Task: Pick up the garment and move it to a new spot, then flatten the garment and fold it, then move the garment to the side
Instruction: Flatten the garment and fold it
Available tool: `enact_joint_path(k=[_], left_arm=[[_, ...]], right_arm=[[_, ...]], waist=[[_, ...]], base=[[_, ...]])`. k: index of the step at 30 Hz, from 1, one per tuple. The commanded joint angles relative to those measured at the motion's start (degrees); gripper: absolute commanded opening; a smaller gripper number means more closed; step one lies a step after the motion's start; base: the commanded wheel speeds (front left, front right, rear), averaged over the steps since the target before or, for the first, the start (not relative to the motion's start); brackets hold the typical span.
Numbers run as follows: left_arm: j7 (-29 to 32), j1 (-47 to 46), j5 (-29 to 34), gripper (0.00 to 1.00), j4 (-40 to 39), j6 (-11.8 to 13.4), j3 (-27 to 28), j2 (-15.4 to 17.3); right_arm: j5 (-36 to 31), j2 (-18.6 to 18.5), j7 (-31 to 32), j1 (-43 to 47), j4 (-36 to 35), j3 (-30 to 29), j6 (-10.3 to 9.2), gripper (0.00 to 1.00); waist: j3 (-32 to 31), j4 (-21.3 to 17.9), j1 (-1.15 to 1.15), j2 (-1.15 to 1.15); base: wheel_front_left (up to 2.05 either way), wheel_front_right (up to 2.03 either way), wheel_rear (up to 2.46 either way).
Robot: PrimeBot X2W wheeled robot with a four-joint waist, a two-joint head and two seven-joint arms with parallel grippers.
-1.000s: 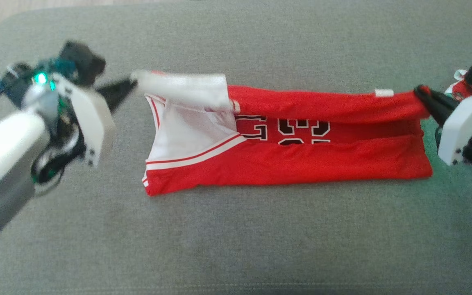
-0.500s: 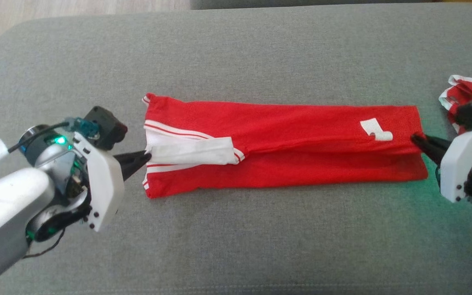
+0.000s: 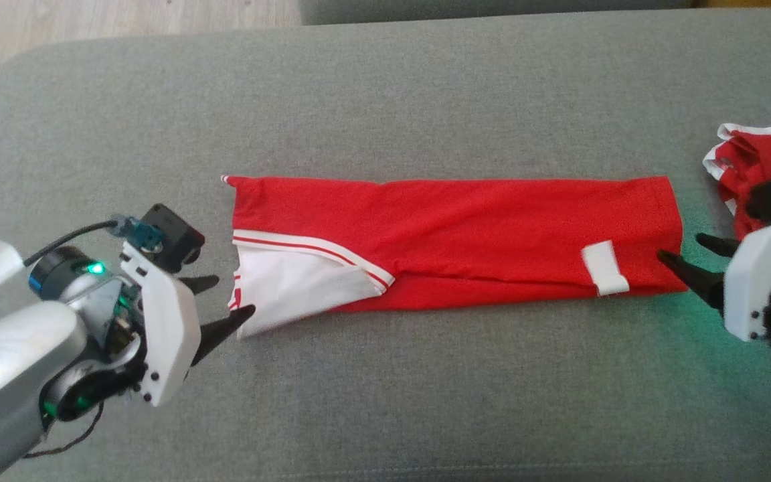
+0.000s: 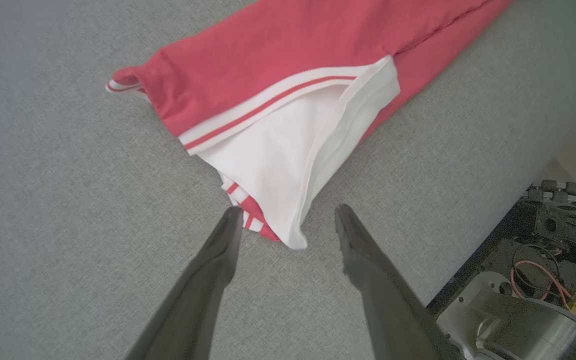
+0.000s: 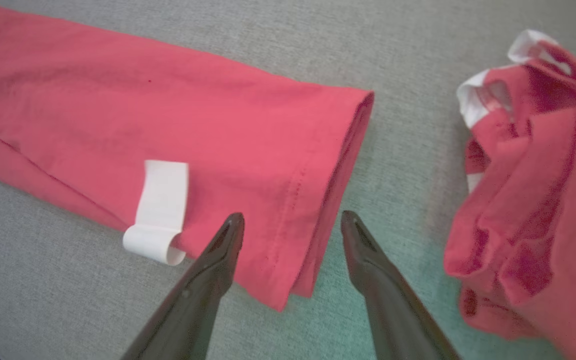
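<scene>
- Left gripper: low over the seat at the garment's left end, fingers spread, holding nothing. In the left wrist view the white corner lies between the tips, apparently untouched.
- Right gripper: at the garment's right end, fingers spread, empty. In the right wrist view they straddle the stacked hem edge.
- Grey cushion: a flat woven seat that bears everything listed.
- Garment: a red jersey folded lengthwise into a long band, lying flat mid-cushion between the two grippers.
  - Handling, judged: light, limp and thin, probably slick. It has no stiffness, so it will sag and the layers may slide apart if lifted from one point.
  - Where to hold, judged: both short ends at once, pinching through every layer. At the right that means the doubled hem, at the left the red trim rather than the flap alone.
- White flap: a short sleeve, folded over at the near-left corner, likely to peel open.
- White label: curled over the near edge close to the right end. It is too weak to serve as a hold.
- Second red garment: crumpled at the far right, apart from the band.
- Wooden floor: beyond the cushion.
</scene>
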Motion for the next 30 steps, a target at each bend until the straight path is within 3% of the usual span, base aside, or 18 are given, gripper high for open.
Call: enact_joint_path(k=[1, 5, 8, 14, 16, 17, 21, 25, 30], left_arm=[[-0.98, -1.35, -0.08, 1.00, -1.05, 0.71, 3.84, 2.40], [-4.59, -0.54, -0.65, 1.00, -1.11, 3.06, 5.75, 2.34], [-9.93, 0.70, -1.82, 1.00, -1.16, 6.22, 8.70, 2.01], [-27.60, 5.69, -5.02, 1.00, 0.70, 14.58, 17.42, -1.62], [-32.76, 8.03, -6.25, 1.00, 1.25, 16.30, 20.10, -3.61], [-32.76, 8.03, -6.25, 1.00, 1.25, 16.30, 20.10, -3.61], [-35.50, 13.09, -5.75, 1.00, 0.19, 16.52, 29.31, -9.87], [-35.56, 20.66, 5.65, 1.00, -0.82, 16.53, 40.10, -17.04], [-35.58, 31.02, 17.93, 1.00, -0.45, 13.32, 49.52, -26.85]], right_arm=[[1.07, -3.08, 0.34, 2.16, 0.19, -1.81, -0.05, 1.00], [3.50, -3.90, -0.68, 2.72, -0.44, -5.75, -0.05, 1.00], [3.45, -3.11, -4.70, 2.60, -1.02, -9.67, -0.05, 1.00], [0.25, 3.60, -15.75, 3.66, -2.16, -17.20, -0.05, 1.00], [-1.54, 6.39, -19.84, 4.64, -2.34, -19.82, -0.05, 1.00], [-1.54, 6.39, -19.84, 4.64, -2.34, -19.82, -0.05, 1.00], [-5.86, 12.21, -27.15, 7.58, -1.88, -25.65, -0.05, 1.00], [-11.77, 18.11, -30.10, 11.63, -2.33, -32.47, -0.05, 1.00], [-23.76, 26.88, -30.84, 17.68, -4.47, -43.03, -0.05, 1.00]], waist=[[-0.57, 0.19, 0.00, 0.00], [-1.83, -0.04, 0.00, 0.00], [-2.84, -0.52, 0.00, 0.00], [-5.15, -1.56, 0.00, 0.00], [-5.76, -1.78, 0.00, 0.00], [-5.76, -1.78, 0.00, 0.00], [-6.58, -1.95, 0.00, 0.00], [-7.06, -1.97, 0.00, 0.00], [-8.14, -2.25, 0.00, 0.00]], base=[[0.00, 0.00, 0.00], [0.00, 0.00, 0.00], [0.00, 0.00, 0.00], [0.00, 0.00, 0.00], [0.00, 0.00, 0.00], [0.00, 0.00, 0.00], [0.00, 0.00, 0.00], [0.00, 0.00, 0.00], [0.00, 0.00, 0.00]])
